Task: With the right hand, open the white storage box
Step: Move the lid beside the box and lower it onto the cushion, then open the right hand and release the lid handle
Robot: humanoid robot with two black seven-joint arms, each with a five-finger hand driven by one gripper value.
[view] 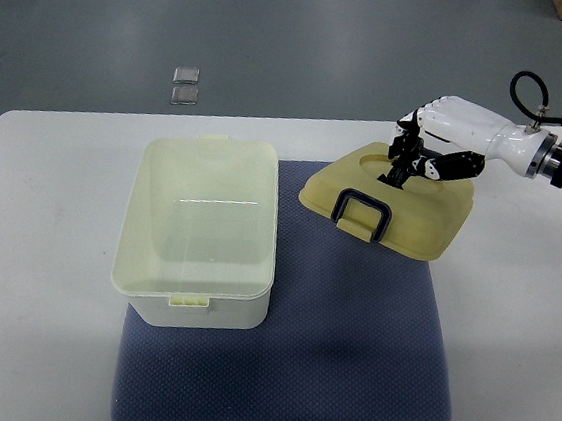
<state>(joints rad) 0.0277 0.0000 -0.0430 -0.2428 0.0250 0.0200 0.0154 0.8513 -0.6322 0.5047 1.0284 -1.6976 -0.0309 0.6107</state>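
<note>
The white storage box [212,310] stands open and empty on the left half of a blue mat [348,338]. Its cream lid [416,213] is off the box, to the right, tilted with its far edge raised and its near edge low over the mat. A dark handle [363,215] sits on the lid's near side. My right hand [406,165] reaches in from the right edge, with its fingers curled into the recess at the lid's far edge, gripping it. No left arm shows.
The mat lies on a white table [36,245] whose front edge runs along the bottom of the view. Two small clear packets [185,85] lie on the grey floor beyond the table.
</note>
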